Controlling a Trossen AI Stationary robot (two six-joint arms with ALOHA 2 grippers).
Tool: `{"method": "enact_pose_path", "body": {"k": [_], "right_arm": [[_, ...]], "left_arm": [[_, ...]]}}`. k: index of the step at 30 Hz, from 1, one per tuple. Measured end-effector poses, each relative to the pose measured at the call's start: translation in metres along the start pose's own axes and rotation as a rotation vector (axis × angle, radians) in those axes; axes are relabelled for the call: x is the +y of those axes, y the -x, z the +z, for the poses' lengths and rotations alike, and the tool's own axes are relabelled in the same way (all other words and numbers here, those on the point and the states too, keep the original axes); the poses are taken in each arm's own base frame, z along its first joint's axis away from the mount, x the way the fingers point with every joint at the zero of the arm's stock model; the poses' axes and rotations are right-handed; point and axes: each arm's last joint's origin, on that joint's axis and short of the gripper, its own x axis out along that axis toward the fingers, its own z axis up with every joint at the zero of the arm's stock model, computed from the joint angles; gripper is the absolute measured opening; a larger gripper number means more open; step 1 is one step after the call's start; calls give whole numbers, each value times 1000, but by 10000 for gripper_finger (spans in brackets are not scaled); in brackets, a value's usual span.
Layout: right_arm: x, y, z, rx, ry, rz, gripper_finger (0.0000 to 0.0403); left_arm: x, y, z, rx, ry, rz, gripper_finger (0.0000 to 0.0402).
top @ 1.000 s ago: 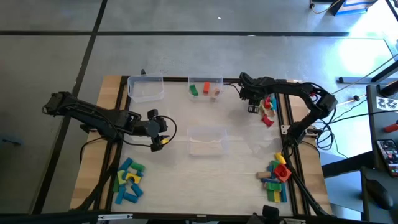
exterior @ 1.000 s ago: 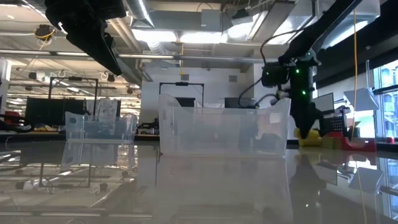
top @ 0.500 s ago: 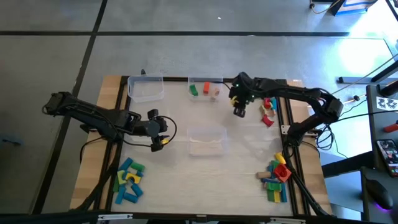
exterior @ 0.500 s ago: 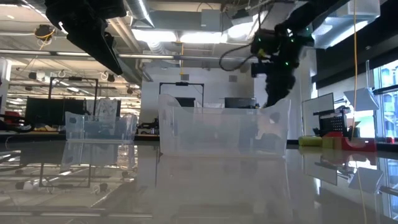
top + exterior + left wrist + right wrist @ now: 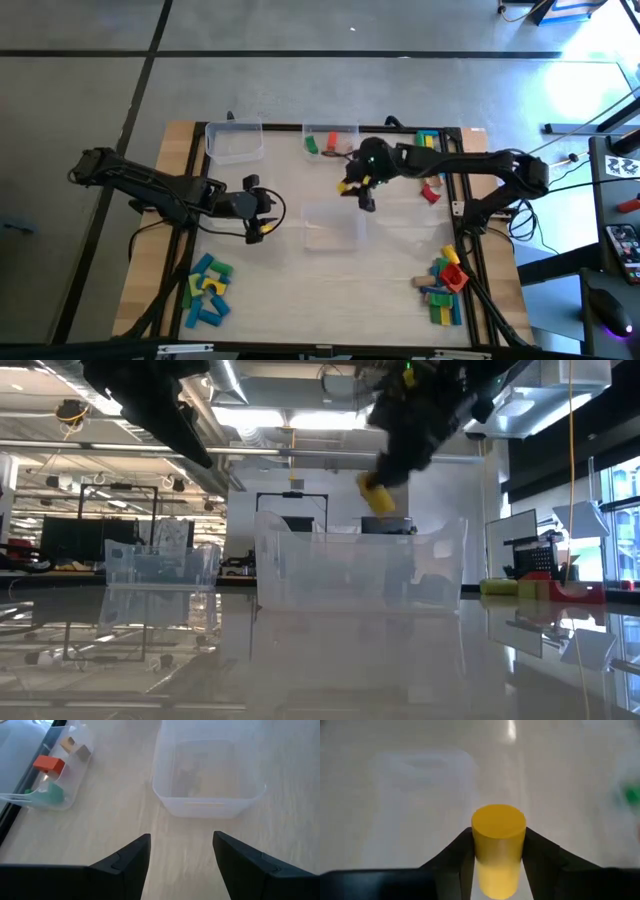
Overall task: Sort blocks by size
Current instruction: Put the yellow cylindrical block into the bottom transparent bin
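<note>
My right gripper point(image 5: 354, 191) is shut on a yellow cylinder block point(image 5: 498, 832) and hangs in the air over the far edge of the middle clear tub point(image 5: 333, 225). In the low view the block point(image 5: 377, 495) shows above that tub point(image 5: 360, 570). My left gripper point(image 5: 262, 212) is open and empty, left of the middle tub, and its wrist view shows the tub point(image 5: 207, 777) ahead. Loose blocks lie in piles at the near left point(image 5: 207, 290), the near right point(image 5: 445, 285) and the far right point(image 5: 430, 170). My right gripper pinches the yellow cylinder's curved side point(image 5: 479, 851) between its two fingers point(image 5: 457, 857). The fingers lie along the cylinder, whose round flat end point(image 5: 498, 822) points past their tips. The block is lifted clear and tilted, above the middle tub.
Two clear tubs stand at the far edge: a left one point(image 5: 235, 142) and one point(image 5: 331, 143) with a green, a red and a pale block, which also shows in the left wrist view point(image 5: 55, 775). Bare table lies around the middle tub.
My right gripper has gone from the far-right pile toward the table's left and a little nearer, rising, and now hangs over the middle tub with the yellow block.
</note>
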Motion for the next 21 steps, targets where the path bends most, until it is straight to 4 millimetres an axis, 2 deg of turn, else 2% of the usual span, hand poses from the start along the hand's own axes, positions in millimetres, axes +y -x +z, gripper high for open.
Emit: {"method": "enact_pose_path", "body": {"k": [7, 15, 21], "right_arm": [[33, -9, 21, -169, 127, 74, 133], [59, -20, 26, -200, 185, 97, 132], [70, -35, 24, -203, 209, 120, 131]], "left_arm": [[0, 0, 0, 1, 21, 0, 210], [0, 0, 0, 1, 27, 0, 210], [0, 0, 0, -1, 27, 0, 210]]}}
